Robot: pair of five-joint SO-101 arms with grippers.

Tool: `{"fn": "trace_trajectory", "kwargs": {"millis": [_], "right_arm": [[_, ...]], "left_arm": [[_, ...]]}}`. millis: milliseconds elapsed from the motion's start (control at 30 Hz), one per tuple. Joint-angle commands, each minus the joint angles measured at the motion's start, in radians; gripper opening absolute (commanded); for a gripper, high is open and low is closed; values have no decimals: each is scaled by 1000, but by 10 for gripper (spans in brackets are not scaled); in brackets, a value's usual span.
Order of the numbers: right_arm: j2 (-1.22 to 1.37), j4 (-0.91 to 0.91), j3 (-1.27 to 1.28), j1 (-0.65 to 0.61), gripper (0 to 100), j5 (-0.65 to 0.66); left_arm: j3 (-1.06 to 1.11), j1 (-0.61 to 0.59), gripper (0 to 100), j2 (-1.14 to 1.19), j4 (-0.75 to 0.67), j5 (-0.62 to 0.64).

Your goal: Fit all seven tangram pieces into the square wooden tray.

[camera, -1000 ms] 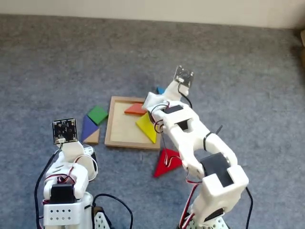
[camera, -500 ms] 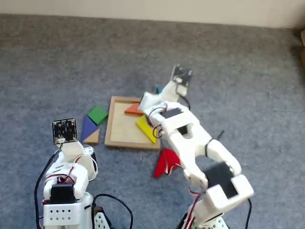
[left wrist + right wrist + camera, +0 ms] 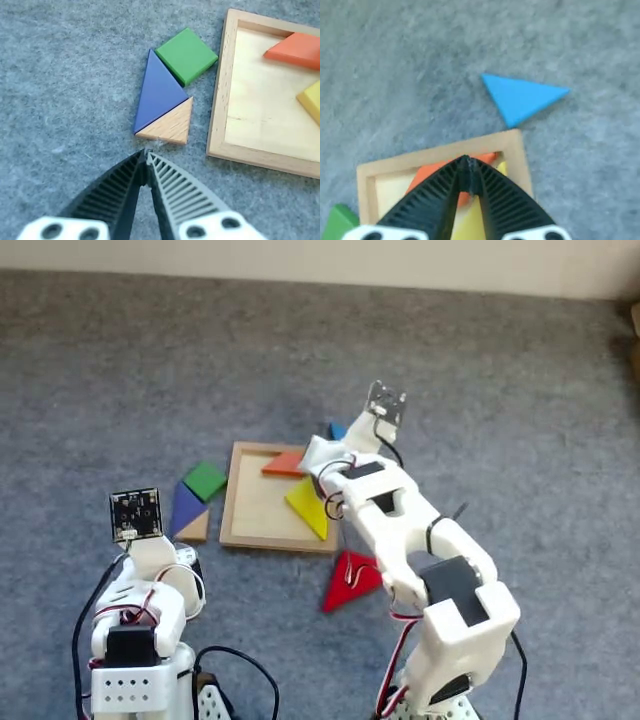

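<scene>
Tangram pieces sit beneath the right tool (image 3: 466,165): its jaws are pressed together with nothing between them, and its tip hangs over the orange piece (image 3: 422,181). That piece lies in the far corner of the square wooden tray (image 3: 231,510), on the right arm's side. The yellow piece (image 3: 308,506) lies inside the tray next to the orange one, along the same side. Just outside that corner, a light blue triangle (image 3: 522,96) rests on the grey bench (image 3: 500,390). A red triangle (image 3: 345,582) lies on the bench off the tray's near corner, partly under the right arm.

The left tool (image 3: 146,156) is also narrowed to a closed point and holds nothing. Its tip is close to a plain wooden triangle (image 3: 170,127). That triangle touches a dark blue triangle (image 3: 160,92), which touches a green square (image 3: 186,55), all just beside the tray's outer rim.
</scene>
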Motion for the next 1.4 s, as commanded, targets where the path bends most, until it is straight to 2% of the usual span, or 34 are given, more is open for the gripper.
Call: {"fn": "trace_trajectory", "kwargs": {"millis": [0, 333, 667, 1100, 1200, 1367], "right_arm": [[4, 8, -25, 48, 9, 17], [-30, 10, -25, 82, 9, 120], [-364, 62, 90, 82, 9, 123], [-610, 628, 101, 39, 18, 114], [-610, 745, 99, 30, 89, 69], [-610, 886, 105, -15, 290, -48]], "left_arm": [[21, -15, 5, -2, 3, -6], [21, -15, 5, -2, 3, -6], [21, -15, 5, -2, 3, -6], [21, -15, 5, -2, 3, -6], [21, -15, 5, -2, 3, -6], [21, -15, 5, -2, 3, -6]]}}
